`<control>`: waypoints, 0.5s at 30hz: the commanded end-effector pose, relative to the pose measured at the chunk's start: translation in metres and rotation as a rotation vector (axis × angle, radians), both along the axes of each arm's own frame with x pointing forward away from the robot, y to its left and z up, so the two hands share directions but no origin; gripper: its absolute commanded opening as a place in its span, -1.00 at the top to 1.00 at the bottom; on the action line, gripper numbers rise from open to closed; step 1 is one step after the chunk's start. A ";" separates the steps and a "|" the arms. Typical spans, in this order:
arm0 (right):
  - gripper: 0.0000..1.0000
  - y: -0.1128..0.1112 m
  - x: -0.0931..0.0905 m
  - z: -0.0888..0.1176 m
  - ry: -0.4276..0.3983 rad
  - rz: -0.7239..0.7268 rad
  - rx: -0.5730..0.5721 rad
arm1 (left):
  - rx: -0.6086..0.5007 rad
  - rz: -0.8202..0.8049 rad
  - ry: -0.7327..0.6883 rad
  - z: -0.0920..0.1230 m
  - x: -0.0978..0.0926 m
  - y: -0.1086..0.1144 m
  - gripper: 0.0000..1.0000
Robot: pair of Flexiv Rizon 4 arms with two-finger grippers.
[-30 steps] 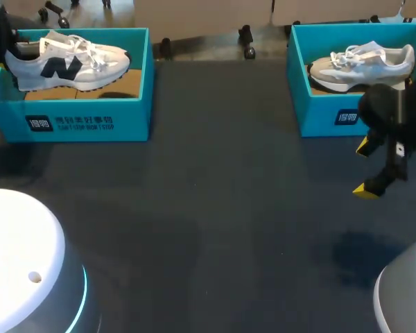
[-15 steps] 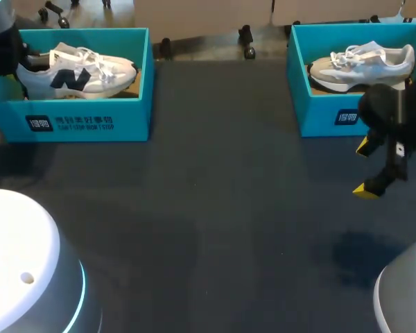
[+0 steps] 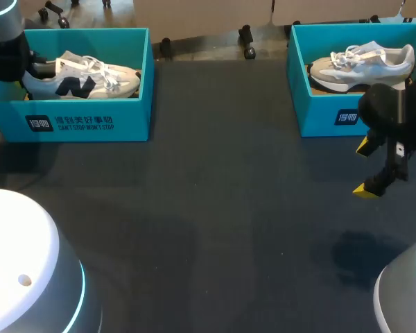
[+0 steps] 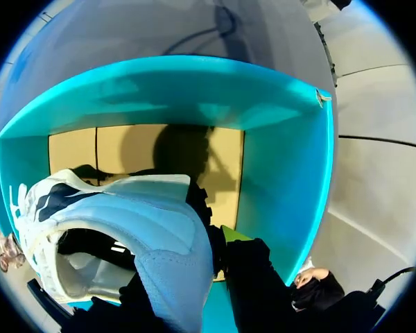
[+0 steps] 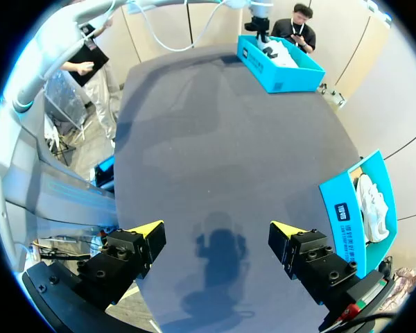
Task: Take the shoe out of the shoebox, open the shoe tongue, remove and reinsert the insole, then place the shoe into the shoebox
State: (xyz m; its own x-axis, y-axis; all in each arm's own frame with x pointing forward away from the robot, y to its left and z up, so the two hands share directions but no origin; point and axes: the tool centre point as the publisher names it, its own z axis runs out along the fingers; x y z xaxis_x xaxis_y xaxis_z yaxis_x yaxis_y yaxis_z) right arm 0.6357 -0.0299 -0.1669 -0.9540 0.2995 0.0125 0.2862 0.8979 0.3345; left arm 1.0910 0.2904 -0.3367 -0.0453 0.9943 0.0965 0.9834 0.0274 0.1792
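A white shoe with a navy mark (image 3: 83,78) lies low inside the left teal shoebox (image 3: 83,121), toe pointing right. My left gripper (image 3: 26,69) is at the box's left end, shut on the shoe's heel. In the left wrist view the heel (image 4: 173,257) sits between the dark fingers of the left gripper (image 4: 194,277), with the box's brown floor and teal wall (image 4: 284,173) ahead. My right gripper (image 3: 365,168) hangs open above the table, in front of the right box, holding nothing. In the right wrist view the right gripper (image 5: 216,229) has only bare table between its yellow tips.
A second teal shoebox (image 3: 333,114) at the back right holds a grey and white shoe (image 3: 364,62); it also shows beside my right gripper as the teal box (image 5: 343,208). Dark table (image 3: 222,194) stretches between the two boxes.
My left arm has lowered the white shoe down into the left box and shifted it a little to the right. The right arm has not moved.
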 end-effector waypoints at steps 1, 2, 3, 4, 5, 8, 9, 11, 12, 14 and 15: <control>-1.00 0.002 0.003 -0.001 0.005 0.000 -0.004 | -0.001 -0.003 0.003 -0.002 -0.004 0.002 1.00; -1.00 0.002 0.003 -0.001 0.005 0.000 -0.004 | 0.000 -0.004 0.004 -0.003 -0.005 0.003 1.00; -1.00 0.002 0.003 -0.001 0.005 0.000 -0.004 | 0.003 -0.004 0.010 -0.005 -0.006 0.003 1.00; -1.00 0.002 0.003 -0.001 0.005 0.000 -0.004 | 0.003 -0.005 0.012 -0.005 -0.008 0.004 1.00; -1.00 0.002 0.003 -0.001 0.005 0.000 -0.004 | 0.003 -0.005 0.012 -0.006 -0.008 0.004 1.00; -1.00 0.002 0.003 -0.001 0.005 0.000 -0.004 | 0.005 -0.008 0.013 -0.006 -0.013 0.005 1.00; -1.00 0.002 0.003 -0.001 0.005 0.000 -0.004 | 0.006 -0.009 0.015 -0.007 -0.014 0.005 1.00; -1.00 0.002 0.003 -0.001 0.005 0.000 -0.004 | 0.003 -0.012 0.024 -0.008 -0.017 0.006 1.00; -1.00 0.002 0.003 -0.001 0.005 0.000 -0.004 | 0.002 -0.013 0.025 -0.008 -0.019 0.006 1.00; -1.00 0.002 0.003 -0.001 0.005 0.000 -0.004 | 0.001 -0.017 0.028 -0.008 -0.023 0.006 1.00; -1.00 0.002 0.003 -0.001 0.005 0.000 -0.004 | 0.002 -0.024 0.026 -0.009 -0.027 0.006 1.00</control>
State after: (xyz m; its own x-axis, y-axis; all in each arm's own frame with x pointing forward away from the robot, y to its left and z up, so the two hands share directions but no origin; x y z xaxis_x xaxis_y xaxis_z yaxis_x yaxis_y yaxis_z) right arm 0.6357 -0.0299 -0.1669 -0.9540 0.2994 0.0125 0.2862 0.8979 0.3345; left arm 1.0740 0.2959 -0.3488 -0.0259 0.9947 0.0998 0.9897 0.0115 0.1424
